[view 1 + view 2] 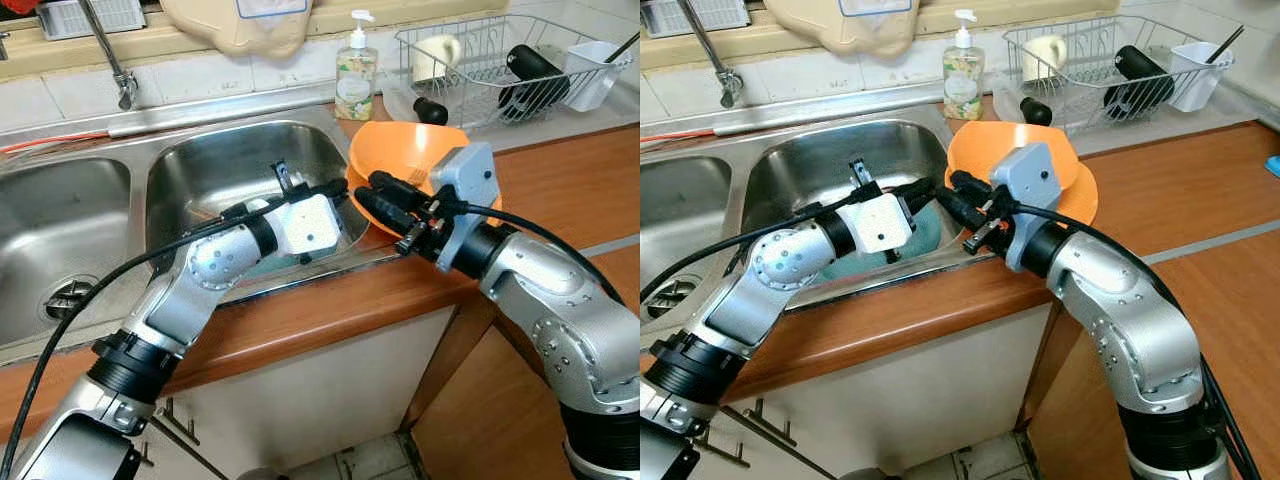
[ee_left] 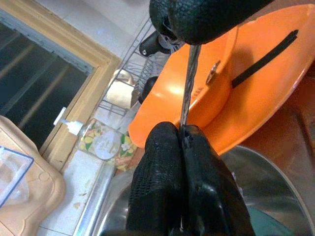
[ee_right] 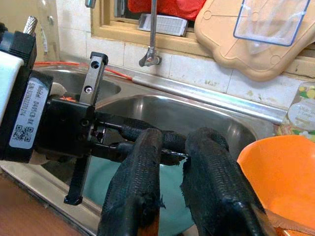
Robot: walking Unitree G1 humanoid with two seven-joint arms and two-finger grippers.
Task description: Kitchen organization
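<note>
Bowl (image 1: 420, 155): bright orange, with a black strip inside
Sink (image 1: 240, 160): bare silver steel
Counter (image 1: 570, 190): warm reddish-brown wood grain
Soap bottle (image 1: 356, 75): clear, white pump, floral label in green and yellow
Dish rack (image 1: 480, 60): silver wire
Cutting board (image 3: 256, 34): beige
Left gripper (image 1: 930, 190): black textured fingers, white body behind
Right gripper (image 1: 370, 195): black fingers, grey housing
Item in sink (image 3: 172, 196): teal

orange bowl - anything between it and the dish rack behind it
Yes. A dark bottle-like item lies by the dish rack just behind the orange bowl, and both claws, left and right, meet at the bowl's sink-side rim.
</note>
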